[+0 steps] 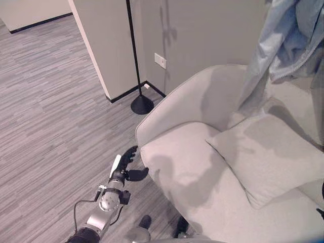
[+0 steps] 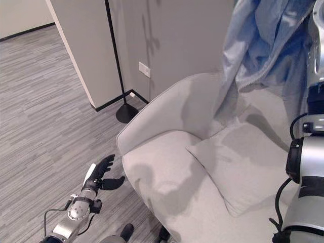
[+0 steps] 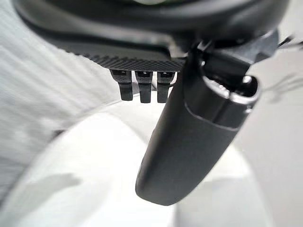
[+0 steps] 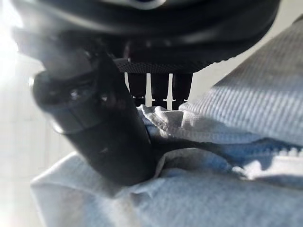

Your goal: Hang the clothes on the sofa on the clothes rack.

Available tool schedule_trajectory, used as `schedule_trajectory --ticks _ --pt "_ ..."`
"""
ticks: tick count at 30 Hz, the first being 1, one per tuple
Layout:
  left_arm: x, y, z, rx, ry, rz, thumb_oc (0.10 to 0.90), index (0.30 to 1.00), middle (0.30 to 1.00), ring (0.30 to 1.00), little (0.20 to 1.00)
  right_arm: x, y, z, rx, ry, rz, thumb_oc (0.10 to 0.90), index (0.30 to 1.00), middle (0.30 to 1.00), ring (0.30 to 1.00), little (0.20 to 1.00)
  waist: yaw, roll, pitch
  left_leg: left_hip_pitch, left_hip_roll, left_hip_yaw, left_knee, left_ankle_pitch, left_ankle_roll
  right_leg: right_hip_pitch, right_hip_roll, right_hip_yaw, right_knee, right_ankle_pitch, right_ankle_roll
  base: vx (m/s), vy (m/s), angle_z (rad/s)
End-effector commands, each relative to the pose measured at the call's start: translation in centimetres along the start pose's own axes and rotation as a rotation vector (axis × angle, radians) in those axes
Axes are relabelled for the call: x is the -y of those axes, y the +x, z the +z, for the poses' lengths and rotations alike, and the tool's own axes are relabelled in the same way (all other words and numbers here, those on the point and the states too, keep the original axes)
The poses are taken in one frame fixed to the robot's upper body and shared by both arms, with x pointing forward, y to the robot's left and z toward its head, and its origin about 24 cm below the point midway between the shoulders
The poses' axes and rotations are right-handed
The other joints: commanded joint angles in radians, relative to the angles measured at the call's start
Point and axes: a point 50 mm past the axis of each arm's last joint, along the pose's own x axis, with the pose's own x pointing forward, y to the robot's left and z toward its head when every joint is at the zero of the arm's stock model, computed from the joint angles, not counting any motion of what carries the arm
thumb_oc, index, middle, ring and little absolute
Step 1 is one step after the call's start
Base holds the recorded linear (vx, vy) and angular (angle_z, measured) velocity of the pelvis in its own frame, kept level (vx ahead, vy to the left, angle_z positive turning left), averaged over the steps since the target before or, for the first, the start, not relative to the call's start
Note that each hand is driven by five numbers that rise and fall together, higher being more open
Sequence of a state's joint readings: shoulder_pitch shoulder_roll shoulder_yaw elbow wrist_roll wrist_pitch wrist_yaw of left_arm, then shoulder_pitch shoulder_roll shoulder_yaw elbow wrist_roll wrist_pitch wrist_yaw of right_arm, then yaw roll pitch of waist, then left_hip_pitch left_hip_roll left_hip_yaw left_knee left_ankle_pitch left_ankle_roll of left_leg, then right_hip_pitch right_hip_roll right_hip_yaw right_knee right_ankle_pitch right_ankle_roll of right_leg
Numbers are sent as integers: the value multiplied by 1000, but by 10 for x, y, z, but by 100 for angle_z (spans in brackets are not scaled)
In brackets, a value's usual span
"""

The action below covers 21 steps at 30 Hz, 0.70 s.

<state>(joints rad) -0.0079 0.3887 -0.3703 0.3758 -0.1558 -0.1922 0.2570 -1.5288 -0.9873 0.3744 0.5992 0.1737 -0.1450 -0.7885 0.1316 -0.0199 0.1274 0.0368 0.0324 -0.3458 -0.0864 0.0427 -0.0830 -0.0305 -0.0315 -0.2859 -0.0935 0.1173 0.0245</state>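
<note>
Right hand [image 4: 113, 142] pinches the light-blue jacket [image 2: 268, 45], lifted high above the sofa [image 1: 192, 167]. Left hand [image 1: 127, 162] hangs slack-fingered and empty beside the seat edge. Risk: the hem drags the cushion [image 1: 263, 152], or the cloth slips from a shallow thumb pinch.

You can see the jacket [image 4: 265, 118] is soft blue cloth with little ribs. The sofa [image 1: 187, 172] and its pillow [image 1: 268, 152] are smooth pale cloth. The floor [image 1: 50, 101] looks like matt grey wood strips. The pole [image 1: 132, 50] looks like black metal.
</note>
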Motion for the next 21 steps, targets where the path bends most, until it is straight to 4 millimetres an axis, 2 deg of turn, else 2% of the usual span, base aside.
schedule_trajectory --ticks 1,5,7,12,17,21 --pt "-33 10 55 313 15 88 800 900 900 900 900 11 35 41 144 48 -35 400 300 300 300 300 13 -104 -181 15 -6 73 -1 -74 13 95 -28 57 6 -80 75 -4 5 -5" --pt "-39 14 85 446 -21 140 800 900 900 900 900 3 49 50 114 62 -22 400 300 300 300 300 7 -109 -187 20 -7 73 -1 -73 10 99 -30 58 6 -78 75 0 0 0" --pt "-41 15 98 506 -19 168 800 900 900 900 900 -3 49 53 110 86 -11 400 300 300 300 300 3 -111 -193 23 -5 75 -1 -74 8 101 -29 59 6 -78 76 0 0 0" --pt "-39 14 112 567 -15 155 800 900 900 900 900 -10 46 54 94 123 3 400 300 300 300 300 1 -114 -203 27 -2 74 -1 -78 7 106 -28 60 6 -80 74 0 0 0" --pt "-31 10 133 646 -91 98 800 900 900 900 900 -34 27 56 55 254 47 400 300 300 300 300 3 -106 -203 37 -2 69 -1 -78 12 115 -26 63 6 -82 70 0 0 0" --pt "-24 9 143 681 -131 83 800 900 900 900 900 -51 -5 56 42 390 109 400 300 300 300 300 -3 -92 -192 48 -2 70 -1 -80 17 122 -25 69 6 -85 66 0 0 0"
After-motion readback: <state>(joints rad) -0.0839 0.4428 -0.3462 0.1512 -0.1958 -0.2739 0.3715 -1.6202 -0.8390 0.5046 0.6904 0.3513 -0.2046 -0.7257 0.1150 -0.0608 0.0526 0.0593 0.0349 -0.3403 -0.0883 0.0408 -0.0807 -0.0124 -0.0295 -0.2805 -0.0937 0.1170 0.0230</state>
